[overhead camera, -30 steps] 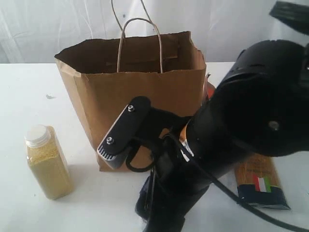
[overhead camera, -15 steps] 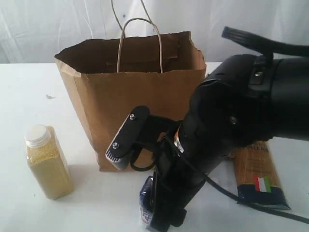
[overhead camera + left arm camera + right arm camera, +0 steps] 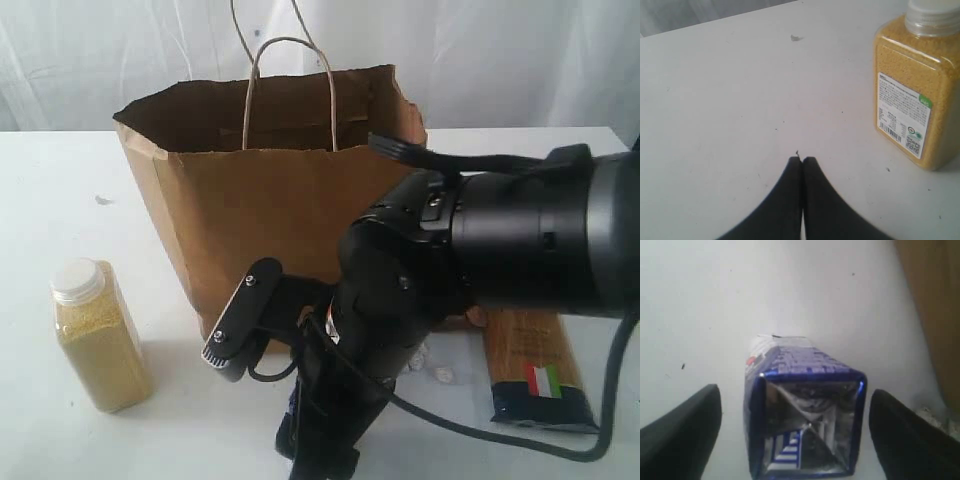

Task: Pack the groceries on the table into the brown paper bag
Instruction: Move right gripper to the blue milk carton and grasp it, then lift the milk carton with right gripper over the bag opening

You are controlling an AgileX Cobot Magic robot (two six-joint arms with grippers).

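Note:
The brown paper bag (image 3: 270, 190) stands upright and open at the middle of the white table (image 3: 60, 190). A yellow-grain bottle (image 3: 98, 335) with a white cap stands to its left, and a spaghetti pack (image 3: 535, 365) lies to its right. In the right wrist view, a small blue-white carton (image 3: 805, 410) lies on the table between the open fingers of my right gripper (image 3: 794, 391), with a gap on both sides. My left gripper (image 3: 802, 160) is shut and empty above bare table, with the bottle (image 3: 915, 90) off to one side. In the exterior view the right arm (image 3: 480, 260) hides most of the carton.
Small white bits (image 3: 435, 372) lie on the table by the bag's front right corner. The bag's brown wall (image 3: 935, 315) stands close beside the carton. A small dark mark (image 3: 104, 200) sits on the table left of the bag.
My right arm has swung lower and leftward in front of the bag, down over the carton. The bag, bottle and spaghetti pack have not moved.

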